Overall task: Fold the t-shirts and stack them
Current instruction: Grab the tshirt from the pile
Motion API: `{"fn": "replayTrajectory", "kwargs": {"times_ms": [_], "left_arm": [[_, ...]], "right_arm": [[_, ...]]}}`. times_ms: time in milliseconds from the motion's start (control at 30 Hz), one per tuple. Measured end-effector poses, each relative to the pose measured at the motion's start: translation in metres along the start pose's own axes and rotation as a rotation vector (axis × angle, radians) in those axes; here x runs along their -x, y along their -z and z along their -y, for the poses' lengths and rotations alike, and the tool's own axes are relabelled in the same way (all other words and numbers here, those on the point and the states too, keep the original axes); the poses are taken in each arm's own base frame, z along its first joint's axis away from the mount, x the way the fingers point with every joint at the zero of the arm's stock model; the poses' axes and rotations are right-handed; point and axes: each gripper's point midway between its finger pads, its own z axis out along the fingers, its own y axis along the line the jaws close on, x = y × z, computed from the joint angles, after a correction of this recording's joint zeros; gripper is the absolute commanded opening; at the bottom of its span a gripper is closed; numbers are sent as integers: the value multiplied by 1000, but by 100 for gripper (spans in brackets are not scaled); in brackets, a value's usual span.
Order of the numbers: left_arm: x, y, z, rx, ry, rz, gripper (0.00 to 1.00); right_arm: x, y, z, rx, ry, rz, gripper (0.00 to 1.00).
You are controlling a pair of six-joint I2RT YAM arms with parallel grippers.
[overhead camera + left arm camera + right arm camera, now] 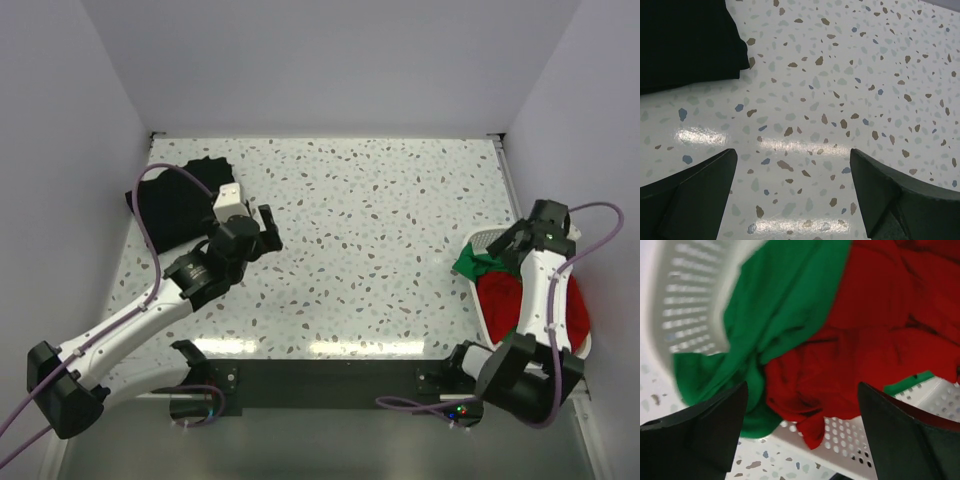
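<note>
We hold our left pincer spread above the speckled surface, well left of the basket, beside the black shirt; our right pincer gapes empty over the basket, where the green shirt and red shirt lie heaped

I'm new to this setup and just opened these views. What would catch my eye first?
The bright red t-shirt bunched with the green t-shirt in the white basket at the table's right edge stands out most, with the right hand open just above them. At far left, the black t-shirt lies on the speckled table, the left hand open beside it.
</note>
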Motion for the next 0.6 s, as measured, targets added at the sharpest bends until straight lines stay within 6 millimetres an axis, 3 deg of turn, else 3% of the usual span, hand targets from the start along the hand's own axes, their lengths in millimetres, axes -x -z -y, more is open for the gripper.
{"fn": "replayTrajectory", "kwargs": {"times_ms": [67,133,600], "left_arm": [[0,0,1,-3,-2,-1,100],[-1,-1,2,-6,-4,-6,100],[-8,-3,7,-30,-7,-30,100]], "right_arm": [[-14,-19,24,-60,-88,-86,90],[-26,-29,36,-97,-121,-150,90],[-32,-49,46,-175,-157,-180,80]]}}
